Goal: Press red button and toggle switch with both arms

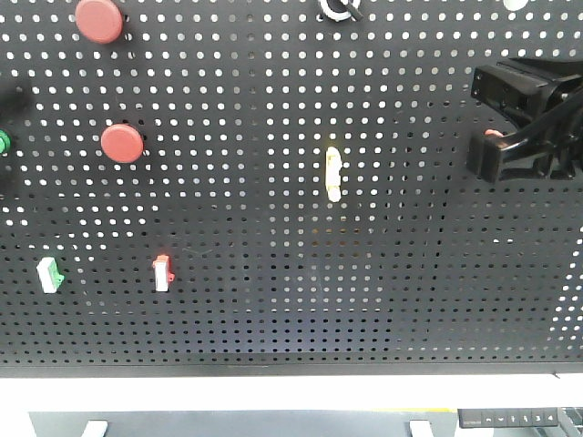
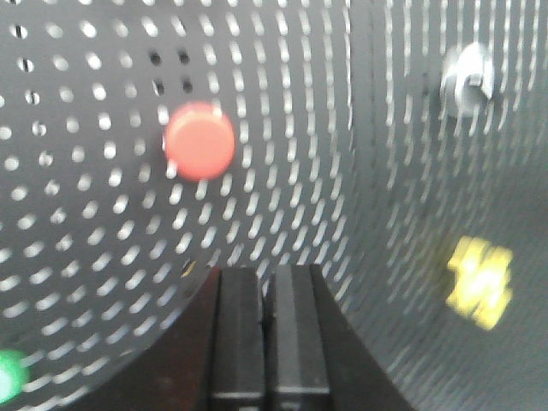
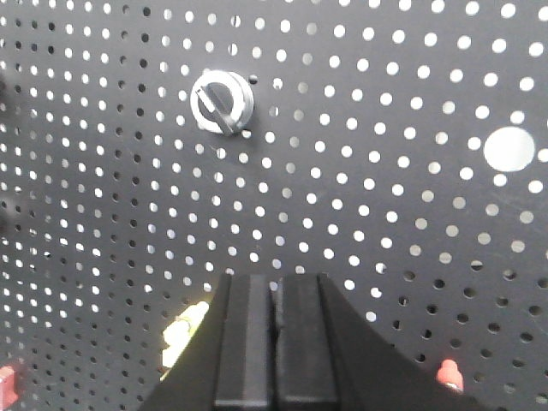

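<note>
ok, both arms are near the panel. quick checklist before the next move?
1. Left end effector shut for poking: ok, fingers together.
2. Right end effector shut: ok.
3. Left lined up on the red button: not ok, button sits above and left of the tips.
4. Right lined up on the toggle switch: not ok, it lies off to the upper left; tips point below the silver knob.
5. Left wrist view sharp: not ok, blurred.
6. Either tip touching the pegboard: cannot tell.

Pegboard (image 1: 273, 300) held: two round red buttons (image 1: 98, 20) (image 1: 121, 143), one pale yellow lever (image 1: 333, 173), two small white switches (image 1: 162, 272) (image 1: 48, 274).
</note>
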Tool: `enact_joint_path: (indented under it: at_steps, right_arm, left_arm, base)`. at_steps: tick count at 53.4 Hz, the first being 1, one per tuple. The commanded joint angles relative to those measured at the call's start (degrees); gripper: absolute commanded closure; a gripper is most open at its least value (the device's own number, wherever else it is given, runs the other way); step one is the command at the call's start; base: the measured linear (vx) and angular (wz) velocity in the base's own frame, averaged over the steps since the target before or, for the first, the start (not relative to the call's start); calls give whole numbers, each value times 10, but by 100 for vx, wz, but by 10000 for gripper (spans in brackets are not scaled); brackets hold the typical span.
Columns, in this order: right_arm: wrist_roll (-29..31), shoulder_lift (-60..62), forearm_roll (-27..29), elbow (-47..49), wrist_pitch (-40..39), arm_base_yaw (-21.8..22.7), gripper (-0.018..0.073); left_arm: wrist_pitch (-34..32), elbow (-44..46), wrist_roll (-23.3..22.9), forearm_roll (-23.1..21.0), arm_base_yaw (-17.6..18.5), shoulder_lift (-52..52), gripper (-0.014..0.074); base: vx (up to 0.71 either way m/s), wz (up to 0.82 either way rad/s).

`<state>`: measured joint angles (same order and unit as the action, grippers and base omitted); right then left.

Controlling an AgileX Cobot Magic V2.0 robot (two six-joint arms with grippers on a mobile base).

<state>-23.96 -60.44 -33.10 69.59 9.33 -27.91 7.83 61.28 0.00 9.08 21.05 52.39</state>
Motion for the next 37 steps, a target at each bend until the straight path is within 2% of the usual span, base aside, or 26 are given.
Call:
enact_joint_path:
  at_steps: [1,7,16,21,33,35,37]
  right_arm:
    - [0,10,-10,16,-38,2,561]
    - [0,10,-10,16,-38,2,561]
    - [0,10,-10,16,-38,2,561]
    - [0,10,-10,16,-38,2,560]
    - [0,10,-10,16,-38,2,560]
    - [0,10,-10,16,-38,2,559]
    - [0,10,-10,16,-38,2,559]
  left_arm:
    - [-50,-40,0,-17,-43,-54,594]
    - [-48,-154,0,-59,-118,-139,594]
    - [-59,-330,0,-60,-195,-266,594]
    - [-86,-423,0,-60,-211,-336,594]
    - [-182,-617,0,-50,-211,-497,594]
    - [-189,-638,0,-52,-211,-524,594]
    - [-158,-640,-5,-52,-209,-547,594]
  base:
    - [0,0]
    - [0,0]
    - [0,0]
    - [0,0]
    - [0,0]
    - [0,0]
    - [0,0]
